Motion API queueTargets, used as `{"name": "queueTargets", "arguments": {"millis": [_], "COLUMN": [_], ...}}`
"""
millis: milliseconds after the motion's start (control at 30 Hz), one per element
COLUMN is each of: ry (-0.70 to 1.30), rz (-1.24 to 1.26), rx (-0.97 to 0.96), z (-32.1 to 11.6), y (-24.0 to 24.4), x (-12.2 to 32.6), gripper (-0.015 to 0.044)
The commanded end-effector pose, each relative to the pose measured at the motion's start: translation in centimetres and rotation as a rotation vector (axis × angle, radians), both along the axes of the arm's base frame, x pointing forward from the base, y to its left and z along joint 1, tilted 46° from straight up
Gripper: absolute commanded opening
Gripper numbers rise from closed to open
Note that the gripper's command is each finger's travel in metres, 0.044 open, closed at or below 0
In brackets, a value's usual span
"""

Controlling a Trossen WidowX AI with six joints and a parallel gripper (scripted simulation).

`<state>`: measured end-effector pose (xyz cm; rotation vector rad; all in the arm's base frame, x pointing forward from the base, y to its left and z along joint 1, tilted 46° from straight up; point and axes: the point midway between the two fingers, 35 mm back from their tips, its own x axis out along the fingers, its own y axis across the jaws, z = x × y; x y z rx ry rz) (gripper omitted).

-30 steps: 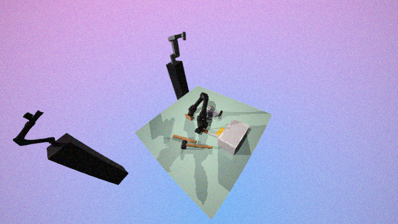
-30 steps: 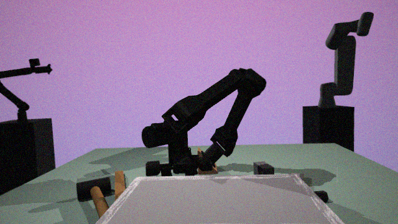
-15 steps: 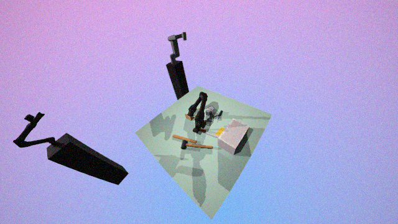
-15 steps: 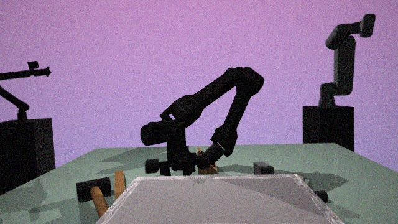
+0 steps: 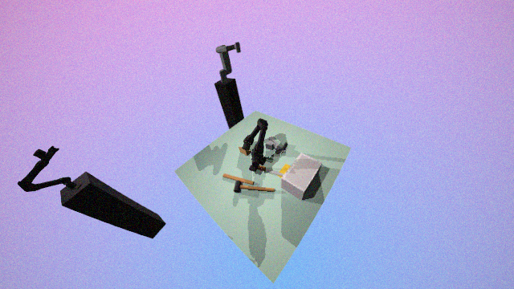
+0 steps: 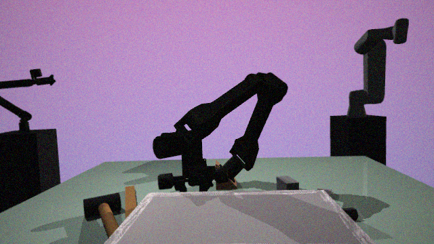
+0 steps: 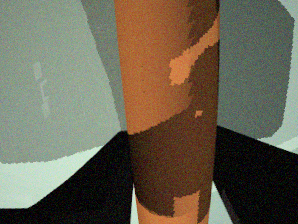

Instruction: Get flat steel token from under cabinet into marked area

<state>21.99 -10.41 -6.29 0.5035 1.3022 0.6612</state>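
The pale grey cabinet [image 5: 302, 172] [image 6: 237, 220] stands on the table. The yellow marked area [image 5: 285, 168] shows beside its front edge. My gripper [image 5: 259, 168] [image 7: 165, 136] is shut on the orange-brown handle [image 7: 165, 75] of a tool, low over the table in front of the cabinet. The tool's thin light grey shaft [image 5: 273, 172] points from the handle to the cabinet's front; whether its tip is under the cabinet I cannot tell. In the exterior view the cabinet top hides the tool. The token and the vent slots are not visible in any view.
A black-headed mallet [image 5: 238, 186] [image 6: 102, 207] and a flat wooden stick [image 5: 237, 178] [image 6: 130, 200] lie beside the arm. A wooden block [image 5: 244, 151], a grey block [image 6: 287, 183] and a dark object [image 6: 350, 213] are also on the table. Two other arms stand on black pedestals beyond the table.
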Motion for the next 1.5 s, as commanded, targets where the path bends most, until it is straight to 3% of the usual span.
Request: {"name": "queueTargets", "arguments": {"millis": [0, 1467], "ry": [-0.022, -0.187], "rz": [0.024, 0.196], "rx": [-0.005, -0.033], "z": [0.0, 1.6], "y": [0.0, 1.0], "x": [0.0, 0.9], "gripper": [0.0, 0.0]}}
